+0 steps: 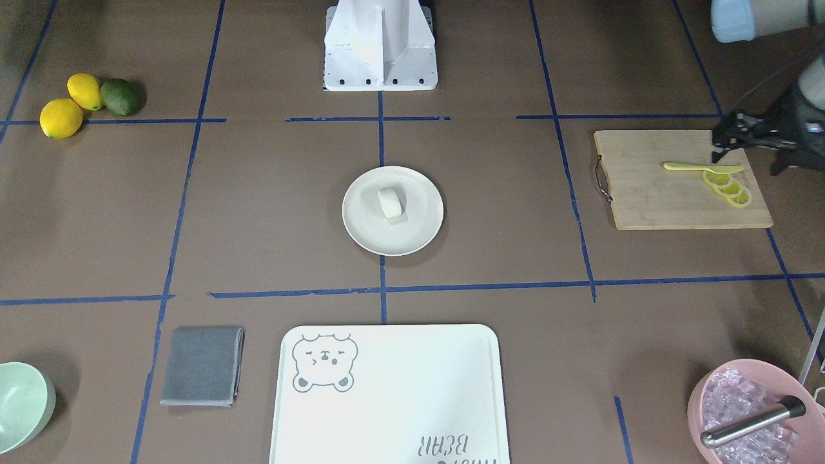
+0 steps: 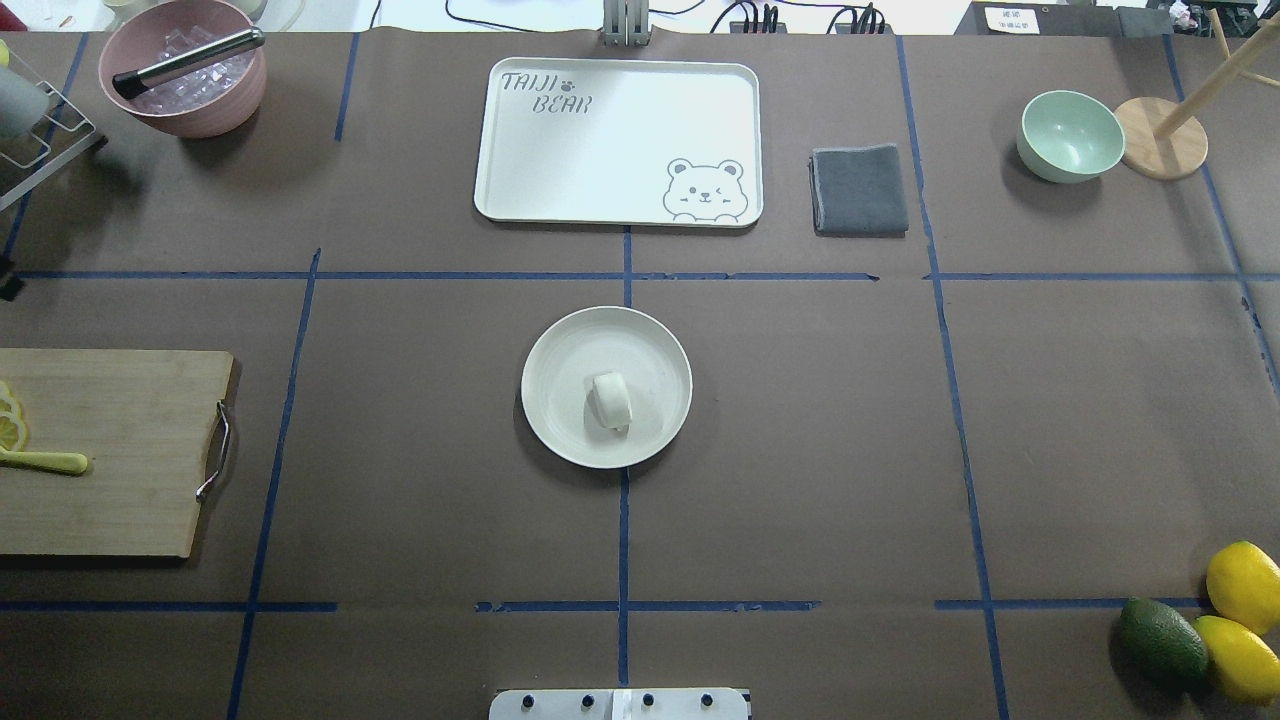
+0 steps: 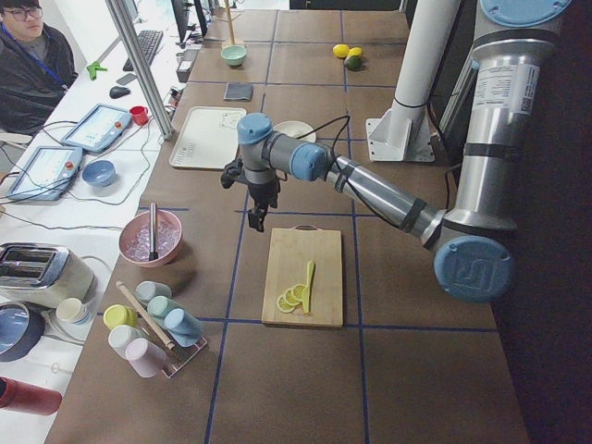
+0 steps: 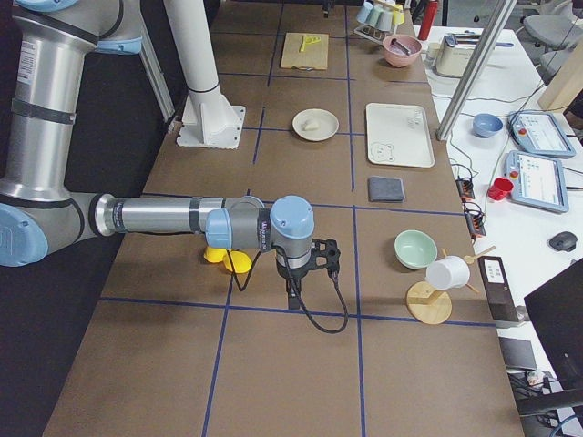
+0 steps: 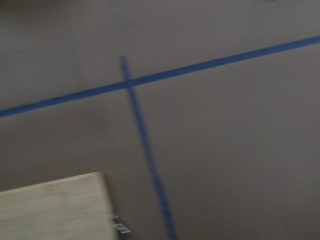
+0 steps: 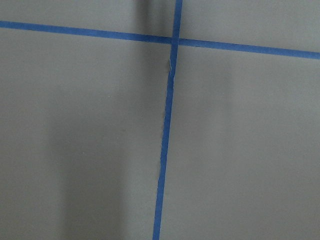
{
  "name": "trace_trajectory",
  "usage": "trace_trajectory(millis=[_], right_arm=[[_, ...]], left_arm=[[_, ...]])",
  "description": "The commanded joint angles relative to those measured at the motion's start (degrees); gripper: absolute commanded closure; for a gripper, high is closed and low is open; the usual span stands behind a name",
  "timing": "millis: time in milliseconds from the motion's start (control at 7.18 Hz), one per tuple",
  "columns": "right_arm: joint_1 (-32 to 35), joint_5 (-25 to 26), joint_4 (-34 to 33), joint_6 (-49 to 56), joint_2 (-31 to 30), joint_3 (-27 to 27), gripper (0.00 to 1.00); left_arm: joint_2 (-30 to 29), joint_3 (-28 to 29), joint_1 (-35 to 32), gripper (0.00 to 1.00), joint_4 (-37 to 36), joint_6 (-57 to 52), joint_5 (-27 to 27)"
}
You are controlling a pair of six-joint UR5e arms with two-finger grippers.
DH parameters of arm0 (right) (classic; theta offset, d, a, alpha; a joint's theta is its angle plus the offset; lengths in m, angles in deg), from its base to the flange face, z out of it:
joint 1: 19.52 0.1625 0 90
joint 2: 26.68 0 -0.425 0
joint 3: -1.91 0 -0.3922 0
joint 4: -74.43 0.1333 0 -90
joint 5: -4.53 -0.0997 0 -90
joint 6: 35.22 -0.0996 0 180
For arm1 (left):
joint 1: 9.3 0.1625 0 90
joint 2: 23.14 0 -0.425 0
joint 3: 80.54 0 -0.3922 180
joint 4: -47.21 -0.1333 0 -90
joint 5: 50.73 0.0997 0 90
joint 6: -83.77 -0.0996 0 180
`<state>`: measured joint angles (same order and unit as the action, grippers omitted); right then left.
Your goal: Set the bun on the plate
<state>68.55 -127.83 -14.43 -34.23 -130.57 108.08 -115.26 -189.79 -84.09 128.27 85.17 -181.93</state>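
The bun (image 1: 390,203) (image 2: 611,400), a small white rounded lump, lies near the middle of the round cream plate (image 1: 417,232) (image 2: 560,345) at the table's centre; both also show far off in the exterior right view, the plate (image 4: 303,132) holding the bun (image 4: 312,121). Neither gripper is near them. My left gripper (image 1: 720,143) (image 3: 256,219) hangs over the wooden cutting board's (image 1: 651,200) corner, and it is open. My right gripper (image 4: 292,298) hangs low over bare table near the lemons; its state cannot be told. No fingers show in the wrist views.
On the board lie lemon slices (image 1: 728,187) and a yellow knife (image 1: 699,167). A white bear tray (image 2: 615,140), grey cloth (image 2: 858,190), mint bowl (image 2: 1068,135), pink ice bowl (image 2: 185,80) stand along the far side. Lemons (image 2: 1240,580) and an avocado (image 2: 1160,640) lie near the right.
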Motion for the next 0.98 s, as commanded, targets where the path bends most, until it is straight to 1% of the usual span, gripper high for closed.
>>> trace_trajectory(millis=[0, 139, 279, 418, 557, 697, 836], right_arm=[[0.0, 0.0, 0.0, 0.07, 0.0, 0.09, 0.0], [0.0, 0.0, 0.0, 0.07, 0.0, 0.09, 0.0], [0.0, 0.0, 0.0, 0.07, 0.0, 0.17, 0.0], [0.0, 0.0, 0.0, 0.07, 0.0, 0.17, 0.0], [0.0, 0.0, 0.0, 0.07, 0.0, 0.26, 0.0], [0.0, 0.0, 0.0, 0.07, 0.0, 0.26, 0.0], [0.0, 0.0, 0.0, -0.02, 0.0, 0.18, 0.0]], left_arm=[[3.86, 9.3, -10.88, 0.0, 0.6, -15.98, -4.33], [5.18, 9.84, -11.16, 0.0, 0.07, -15.91, -3.55], [5.97, 10.8, -12.12, 0.0, 0.33, -15.99, 0.12], [5.72, 10.46, -13.87, 0.0, 0.68, -15.21, 1.28], [5.72, 9.94, -13.98, 0.0, 0.6, -14.86, 1.38], [5.63, 10.97, -13.89, 0.0, 0.77, -14.94, 1.56], [5.98, 10.72, -13.89, 0.0, 0.77, -15.03, 1.56]])
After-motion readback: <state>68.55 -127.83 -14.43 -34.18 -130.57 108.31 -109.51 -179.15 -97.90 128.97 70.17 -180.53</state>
